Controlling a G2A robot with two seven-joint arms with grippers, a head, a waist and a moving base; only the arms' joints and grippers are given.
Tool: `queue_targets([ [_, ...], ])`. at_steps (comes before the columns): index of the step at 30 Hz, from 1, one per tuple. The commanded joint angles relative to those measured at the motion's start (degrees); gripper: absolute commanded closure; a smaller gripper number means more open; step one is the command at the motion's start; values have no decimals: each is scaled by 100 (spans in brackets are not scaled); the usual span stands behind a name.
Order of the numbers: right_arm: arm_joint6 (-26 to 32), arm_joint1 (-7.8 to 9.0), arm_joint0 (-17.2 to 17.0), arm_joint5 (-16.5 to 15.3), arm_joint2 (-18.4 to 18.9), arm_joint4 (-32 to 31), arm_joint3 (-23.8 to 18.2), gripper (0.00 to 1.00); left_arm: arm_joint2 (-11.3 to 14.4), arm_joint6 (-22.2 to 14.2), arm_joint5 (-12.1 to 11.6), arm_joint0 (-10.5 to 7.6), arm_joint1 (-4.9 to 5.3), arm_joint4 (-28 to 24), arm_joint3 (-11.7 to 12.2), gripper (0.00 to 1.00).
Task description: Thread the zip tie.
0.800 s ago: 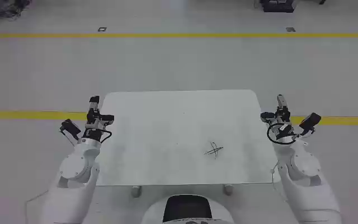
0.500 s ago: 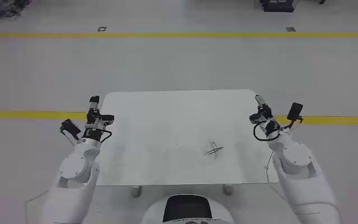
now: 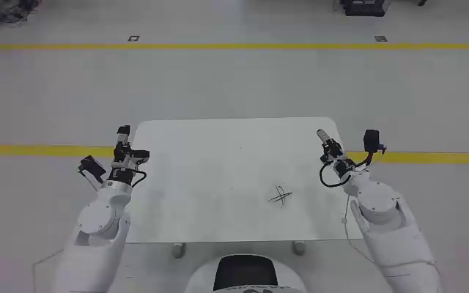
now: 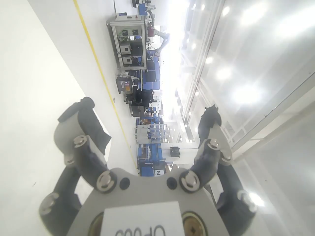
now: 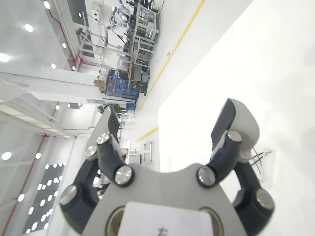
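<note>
Top view: the right arm sits farther inward than in the earlier frames. Its right pincer (image 3: 321,135) is now above the white counter's (image 3: 220,154) right edge instead of beyond it. The left arm is unchanged, and its left pincer (image 3: 122,132) is poised just outside the left edge. Both pincers gape wide and hold nothing, fingers pointing away from the robot. The zip tie (image 3: 280,195), thin black strips crossed over each other, lies flat in the counter's robot-side half, right of centre, well apart from both pincers. Around the counter spreads a pale grey floor (image 3: 234,88) marked with yellow lines (image 3: 234,46).
</note>
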Motion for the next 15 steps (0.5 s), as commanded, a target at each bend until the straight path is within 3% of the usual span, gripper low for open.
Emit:
queue_targets([
  [1,234,13,174,87,-147,-444,114,0,0,0,0,0,0,0,0,0],
  [5,685,-1,572,87,-436,-1263,617,0,0,0,0,0,0,0,0,0],
  [15,685,-1,572,87,-436,-1263,617,0,0,0,0,0,0,0,0,0],
])
